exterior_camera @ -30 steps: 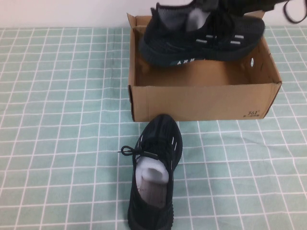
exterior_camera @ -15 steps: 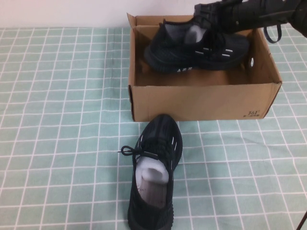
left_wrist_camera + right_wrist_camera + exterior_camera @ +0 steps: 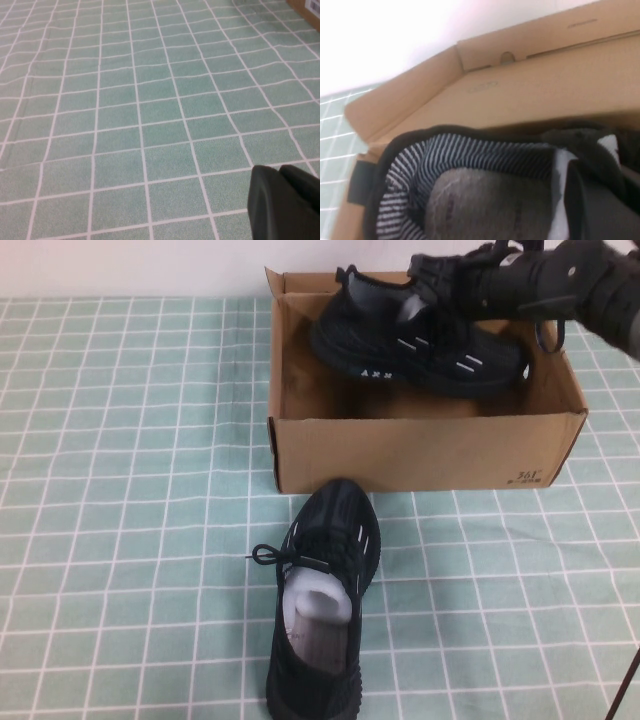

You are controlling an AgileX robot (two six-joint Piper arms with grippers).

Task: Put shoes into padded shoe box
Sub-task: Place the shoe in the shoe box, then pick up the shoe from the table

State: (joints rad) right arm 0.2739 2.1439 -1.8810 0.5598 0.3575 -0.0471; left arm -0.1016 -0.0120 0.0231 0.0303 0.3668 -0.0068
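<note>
One shoe lower in box, right claw followed

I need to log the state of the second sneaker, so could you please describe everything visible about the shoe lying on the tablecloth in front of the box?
The shoe on the cloth is a black knit sneaker with black laces, short white dashes on its sides and white paper stuffing in its opening. It stands upright on its sole on the green checked tablecloth, toe pointing at the front wall of the cardboard box and close to it; whether they touch is unclear. One lace loop trails to its left. Neither gripper touches it.
</note>
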